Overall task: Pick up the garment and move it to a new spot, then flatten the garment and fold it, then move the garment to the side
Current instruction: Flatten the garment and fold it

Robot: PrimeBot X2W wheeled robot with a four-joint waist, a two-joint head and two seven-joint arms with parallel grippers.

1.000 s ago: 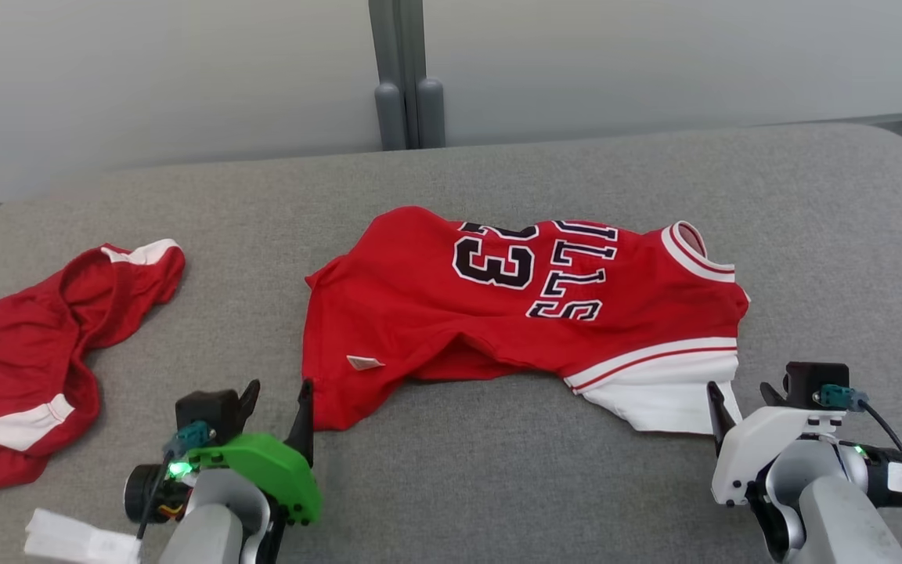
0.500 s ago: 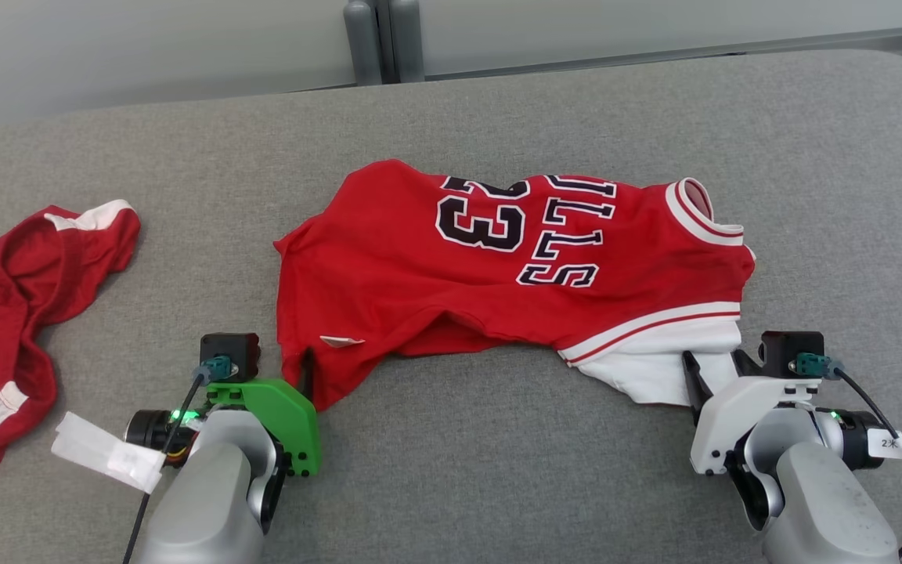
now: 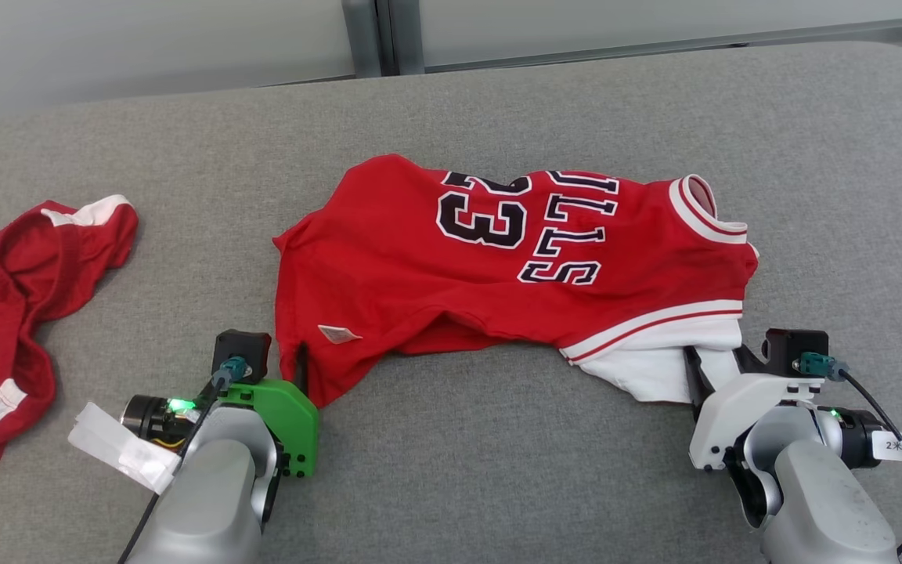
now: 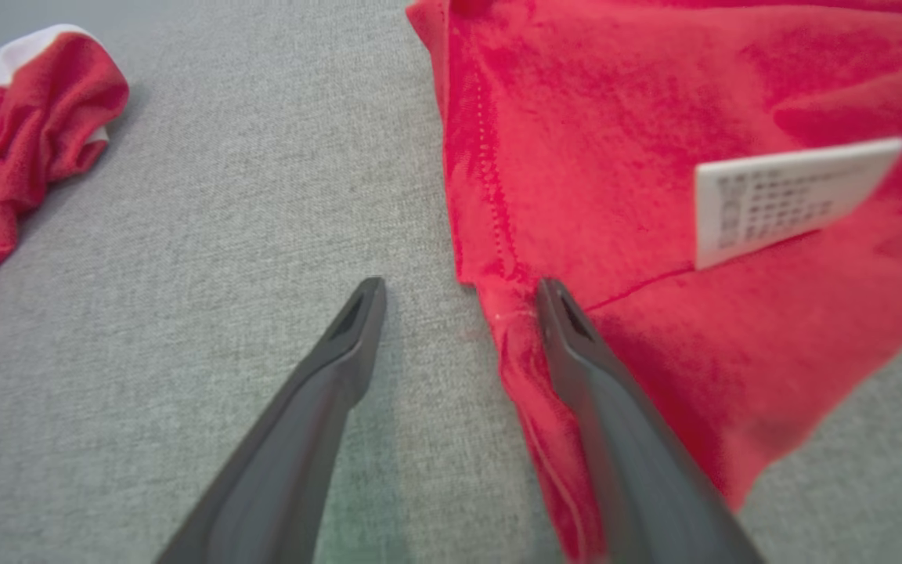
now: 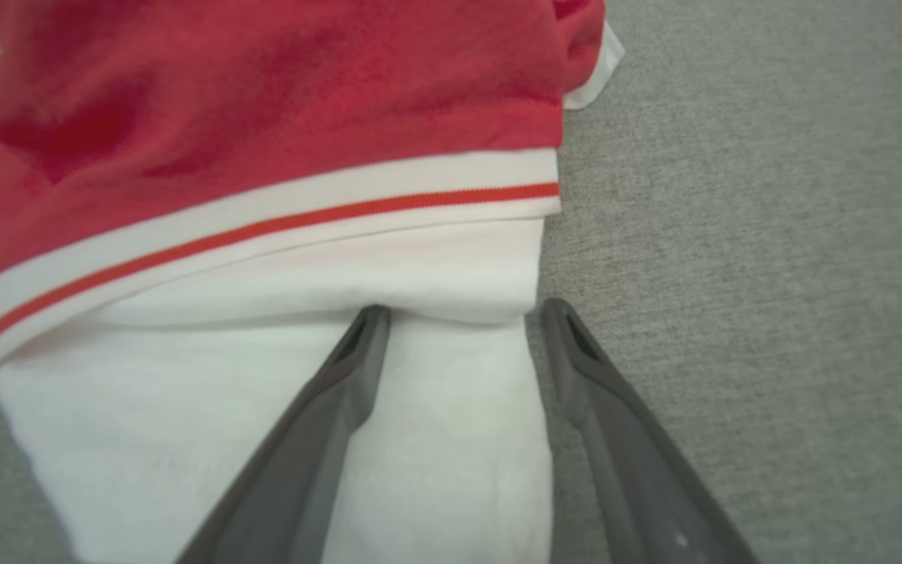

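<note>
Grey woven fabric covers the worktop [image 3: 451, 486], which runs back to pale wall panels split by a grey post [image 3: 377, 35]. At the far left a second red garment [image 3: 12, 313] lies bunched, well apart from the job. My left pincer [image 4: 459, 296] has its fingers apart, straddling the near left hem corner of the red jersey [image 3: 498, 290]. One finger is over bare grey and the other is on the red cloth, near the white care label [image 4: 795, 200]. The jersey lies mid-worktop with its number and lettering up, rumpled along its near edge. My right pincer [image 5: 464, 313] is likewise spread wide across the edge of the white panel [image 5: 420, 266] that pokes out under the striped trim, and it is clamped on nothing. I judge this to be the opening pick-up, with nothing gripped yet. Next, I reckon both pincers need to dip and close on their corners together. They should then lift evenly so the cloth doesn't slip from one side.
</note>
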